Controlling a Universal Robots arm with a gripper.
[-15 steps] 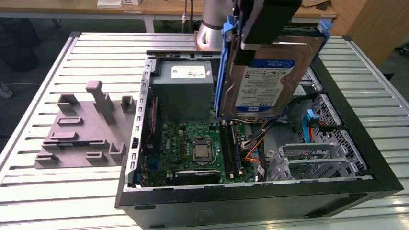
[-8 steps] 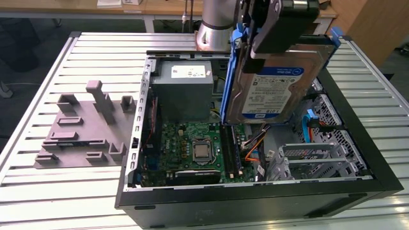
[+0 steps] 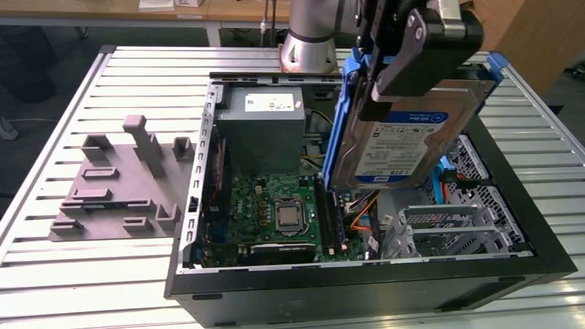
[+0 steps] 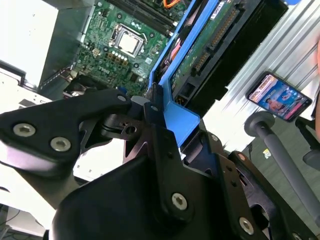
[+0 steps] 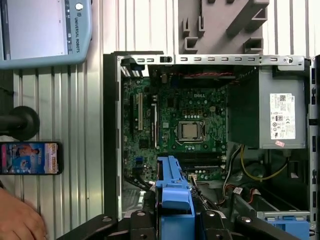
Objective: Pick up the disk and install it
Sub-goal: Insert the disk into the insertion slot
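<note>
In the exterior view the disk, a silver drive with a white-and-blue label in a blue carrier frame, hangs tilted on edge above the open computer case. My gripper is shut on its upper end. It hovers over the case's right half, between the motherboard and the silver drive cage. In the second wrist view the fingers clamp the blue frame, and the disk's green circuit side shows. The first wrist view looks down past the frame's blue edge into the case.
A grey power supply box fills the case's far corner, with orange and other cables near the cage. A grey fixture plate lies at the exterior view's left. A phone, a teach pendant and a person's hand sit beside the case.
</note>
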